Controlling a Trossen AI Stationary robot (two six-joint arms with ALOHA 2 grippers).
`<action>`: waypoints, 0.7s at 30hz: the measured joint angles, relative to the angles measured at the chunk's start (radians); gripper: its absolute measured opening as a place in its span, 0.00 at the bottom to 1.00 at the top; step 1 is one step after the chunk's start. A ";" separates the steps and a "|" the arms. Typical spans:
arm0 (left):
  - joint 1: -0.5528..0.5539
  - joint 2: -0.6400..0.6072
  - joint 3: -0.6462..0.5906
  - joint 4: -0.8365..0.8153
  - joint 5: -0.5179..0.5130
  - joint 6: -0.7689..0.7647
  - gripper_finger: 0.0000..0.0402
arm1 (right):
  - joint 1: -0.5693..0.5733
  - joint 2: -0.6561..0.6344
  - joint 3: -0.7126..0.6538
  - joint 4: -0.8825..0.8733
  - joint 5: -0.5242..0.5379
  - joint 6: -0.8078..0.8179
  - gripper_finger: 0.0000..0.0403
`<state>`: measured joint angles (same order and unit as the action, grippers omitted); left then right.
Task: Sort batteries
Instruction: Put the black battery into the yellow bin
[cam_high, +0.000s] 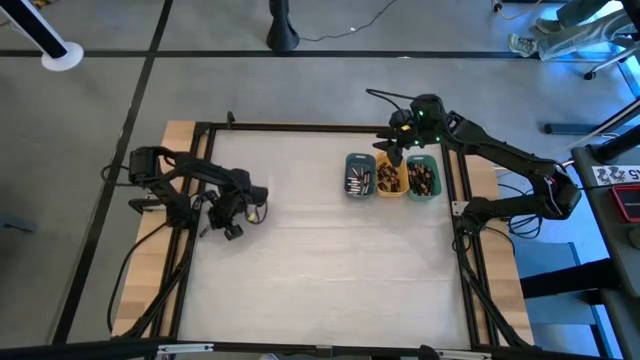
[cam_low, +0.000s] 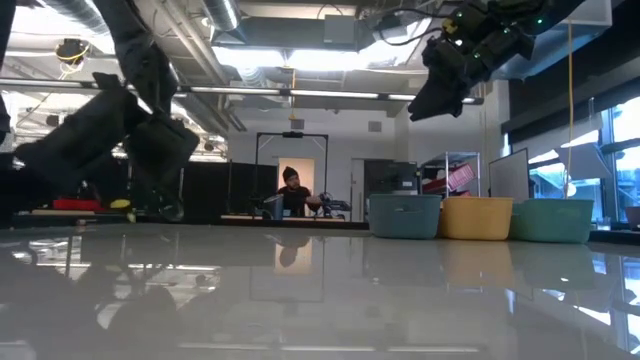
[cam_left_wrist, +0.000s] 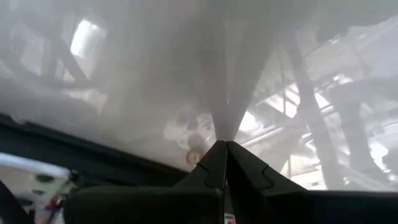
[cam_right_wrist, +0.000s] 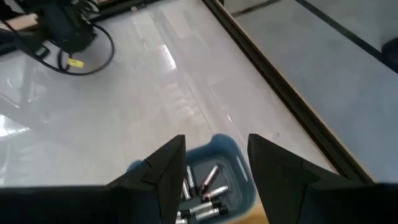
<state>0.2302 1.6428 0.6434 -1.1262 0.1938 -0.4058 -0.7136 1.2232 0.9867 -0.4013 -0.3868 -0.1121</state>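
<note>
below right gripper (cam_right_wrist: 211, 171), jaws apart, empty: batteries (cam_right_wrist: 202, 190) in slate-blue tray (cam_right_wrist: 239, 155) | small, stiff, slick; pinch one mid-barrel | left gripper (cam_left_wrist: 225, 163) closed

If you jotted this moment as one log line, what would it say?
right gripper: open, empty, above blue tray | batteries: in trays | orange tray, green tray: beside it | left gripper: shut, moving at table's left

Three small oblong plastic trays sit in a row on the table: one slate-blue tray (cam_high: 359, 176), one orange tray (cam_high: 389, 180) and one green tray (cam_high: 423, 179). Each holds a pile of tiny dark and silvery cylindrical batteries (cam_right_wrist: 202, 191), too jumbled to count properly. Two dark robot arms, one person in the background.
</note>
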 joint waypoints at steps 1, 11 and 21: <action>0.013 0.000 0.010 0.005 -0.007 0.009 0.00 | 0.000 0.000 0.000 0.007 -0.007 0.000 0.44; 0.049 0.002 0.135 -0.220 0.007 0.189 0.00 | 0.000 -0.001 0.000 -0.012 -0.017 0.002 0.44; 0.091 0.110 0.115 -0.275 0.079 0.230 0.00 | 0.000 -0.001 0.000 -0.030 -0.018 0.002 0.44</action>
<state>0.3212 1.7528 0.7582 -1.4014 0.2731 -0.1758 -0.7136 1.2224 0.9871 -0.4315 -0.4049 -0.1105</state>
